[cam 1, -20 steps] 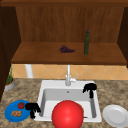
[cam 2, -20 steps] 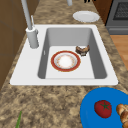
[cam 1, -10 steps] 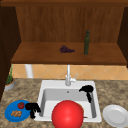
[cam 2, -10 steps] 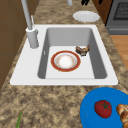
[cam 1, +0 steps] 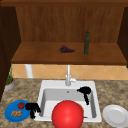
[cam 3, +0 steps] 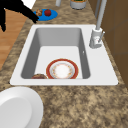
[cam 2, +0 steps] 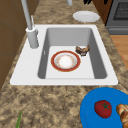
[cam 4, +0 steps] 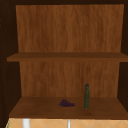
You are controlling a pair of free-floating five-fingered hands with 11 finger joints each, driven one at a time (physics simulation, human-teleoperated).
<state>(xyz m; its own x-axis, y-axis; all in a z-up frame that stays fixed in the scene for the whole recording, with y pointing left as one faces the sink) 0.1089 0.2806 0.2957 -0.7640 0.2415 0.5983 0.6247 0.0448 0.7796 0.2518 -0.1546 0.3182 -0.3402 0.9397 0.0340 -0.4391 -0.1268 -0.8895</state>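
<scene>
In the front view my left hand (cam 1: 31,107) hangs over the counter between the blue plate (cam 1: 11,117) and the sink's (cam 1: 44,86) left rim, fingers relaxed downward, holding nothing. My right hand (cam 1: 85,90) hovers over the right part of the basin, fingers pointing down, open and holding nothing. A red-rimmed plate (cam 1: 67,115) with a white centre (cam 2: 65,61) sits on the basin floor. A small brown doughnut-like piece (cam 2: 82,50) lies beside it. A hand (cam 3: 15,8) shows at the top left of the right side view.
The blue plate carries a tomato (cam 2: 103,108) and bread pieces (cam 1: 16,113). A white plate (cam 1: 116,115) lies on the right counter. The faucet (cam 1: 68,76) stands behind the basin. On the shelf are grapes (cam 1: 66,49) and a green bottle (cam 1: 86,43). A potted plant (cam 1: 9,81) stands far left.
My right hand has drifted a little left and down over the basin. The left hand and the objects have stayed put.
</scene>
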